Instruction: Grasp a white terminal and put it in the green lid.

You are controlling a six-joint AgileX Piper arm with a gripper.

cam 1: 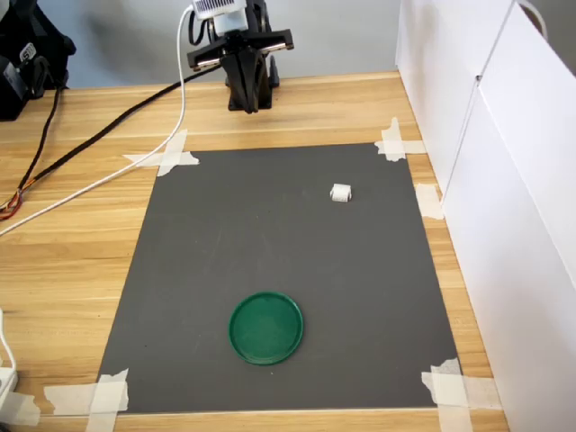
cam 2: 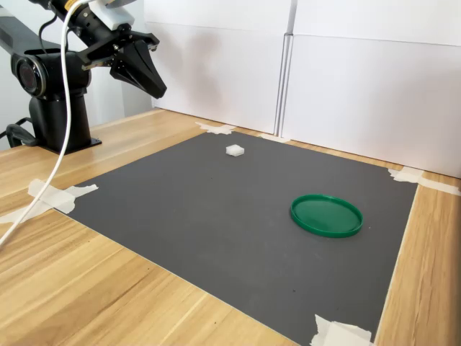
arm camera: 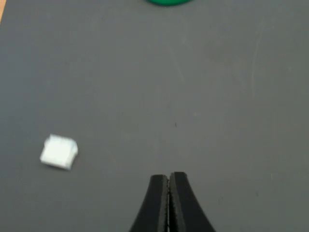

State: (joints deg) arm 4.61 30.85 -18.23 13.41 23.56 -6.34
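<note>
My gripper [arm camera: 169,180] was pressed together, empty, hovering over the dark mat [arm camera: 203,96]. In the wrist view the white terminal [arm camera: 58,152] sat on the mat at about 10 o'clock from the fingertips, the green lid [arm camera: 168,2] near 12.

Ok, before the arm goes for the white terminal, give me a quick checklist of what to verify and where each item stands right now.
1. White terminal lies free on the dark mat, nothing touching it: ok.
2. Green lid sits flat on the mat and is empty: ok.
3. Gripper open enough for a grasp: not ok, the fingers are pressed together.
4. Gripper lined up over the terminal: not ok, in the wrist view the terminal lies off to one side of the fingers.
5. Mat between terminal and lid free of obstacles: ok.
6. White cable off the mat: ok.
</note>
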